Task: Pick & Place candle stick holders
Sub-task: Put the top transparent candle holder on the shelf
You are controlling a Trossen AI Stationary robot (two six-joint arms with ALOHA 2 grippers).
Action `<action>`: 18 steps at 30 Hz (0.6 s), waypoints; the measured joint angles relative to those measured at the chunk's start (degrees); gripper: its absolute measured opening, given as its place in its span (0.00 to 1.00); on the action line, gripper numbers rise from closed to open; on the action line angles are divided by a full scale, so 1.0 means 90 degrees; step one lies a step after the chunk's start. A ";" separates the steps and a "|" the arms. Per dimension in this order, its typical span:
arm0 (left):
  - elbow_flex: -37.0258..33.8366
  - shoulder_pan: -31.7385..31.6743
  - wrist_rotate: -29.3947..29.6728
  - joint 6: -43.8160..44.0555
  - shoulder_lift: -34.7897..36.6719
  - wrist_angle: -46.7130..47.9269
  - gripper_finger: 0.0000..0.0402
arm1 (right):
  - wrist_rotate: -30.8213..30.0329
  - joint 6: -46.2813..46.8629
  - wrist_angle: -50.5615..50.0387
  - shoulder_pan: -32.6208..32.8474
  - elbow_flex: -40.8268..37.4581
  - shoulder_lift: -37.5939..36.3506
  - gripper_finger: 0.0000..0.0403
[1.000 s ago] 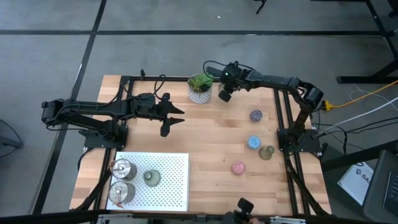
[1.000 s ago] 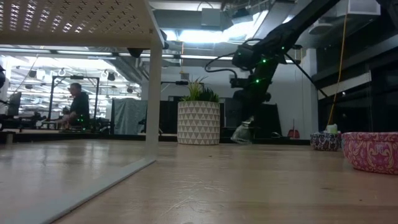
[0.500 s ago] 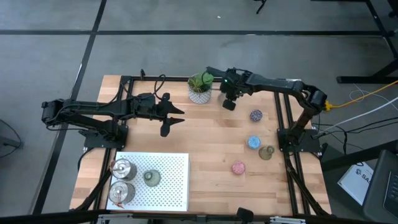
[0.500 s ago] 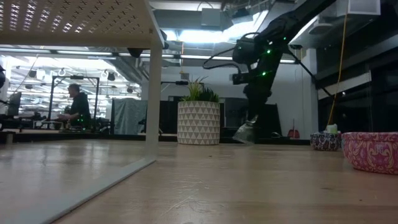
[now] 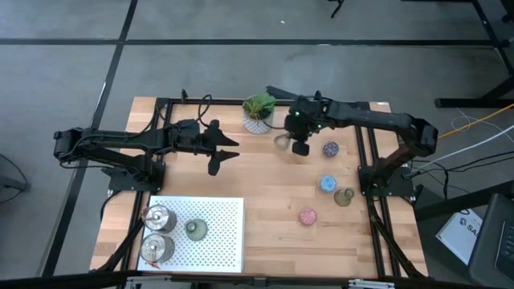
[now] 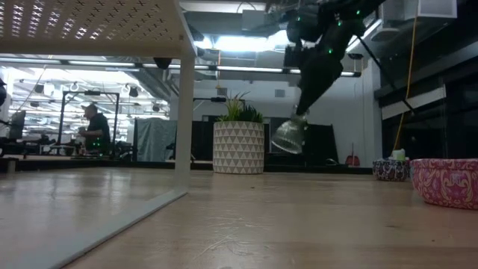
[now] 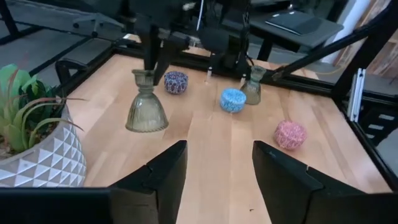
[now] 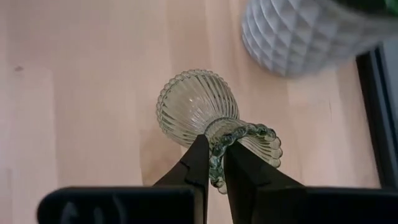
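My right gripper [image 5: 299,147] is shut on an olive-grey ribbed glass candle stick holder [image 8: 196,106], bell-shaped with a beaded top rim. It is held above the table just near of the plant; it also shows in the low view [image 6: 289,136] and the left wrist view [image 7: 146,107]. My left gripper [image 5: 221,156] is open and empty, at the table's middle left. Purple [image 5: 330,149], blue [image 5: 327,183], olive-grey [image 5: 344,197] and pink [image 5: 307,216] holders stand on the table at the right. Two silver holders [image 5: 159,217] and an olive-grey one [image 5: 196,229] stand on the white tray [image 5: 225,241]. My right gripper pinches the holder's beaded top rim [image 8: 219,144] between its two fingers, which come from above and point down. The holder hangs below the fingers, wide base down, a little tilted, lifted clear of the table.
A green plant in a white patterned pot [image 5: 258,112] stands at the far edge, close beside the held holder. The white perforated tray lies at the near left. Bare wood lies between the tray and the holders at the right.
My right gripper has gone from beside the plant toward the table's near edge and up, having closed on the olive-grey holder. The holder, low by the table a second ago, now hangs lifted clear and a little tilted.
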State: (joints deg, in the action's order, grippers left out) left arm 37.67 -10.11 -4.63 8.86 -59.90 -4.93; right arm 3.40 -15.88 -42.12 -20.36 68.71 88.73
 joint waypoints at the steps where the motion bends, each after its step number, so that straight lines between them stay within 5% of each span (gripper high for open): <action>1: 0.0000 0.0000 -0.0020 0.0001 0.0000 -0.0001 0.46 | -0.0021 -0.0014 0.0036 0.0110 0.0002 -0.0046 0.08; 9: 0.0000 0.0144 -0.0119 -0.0040 0.0000 -0.0002 0.58 | -0.0077 -0.0602 0.0529 0.0978 0.0038 -0.0112 0.08; 18: 0.0000 0.0308 -0.0118 0.0495 -0.0028 -0.0144 0.66 | -0.1042 -0.1496 0.0755 0.1861 0.0651 -0.0114 0.08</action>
State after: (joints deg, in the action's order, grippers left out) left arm 37.67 -7.34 -5.69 13.32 -60.15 -6.23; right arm -5.97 -29.34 -35.33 -3.61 74.57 87.70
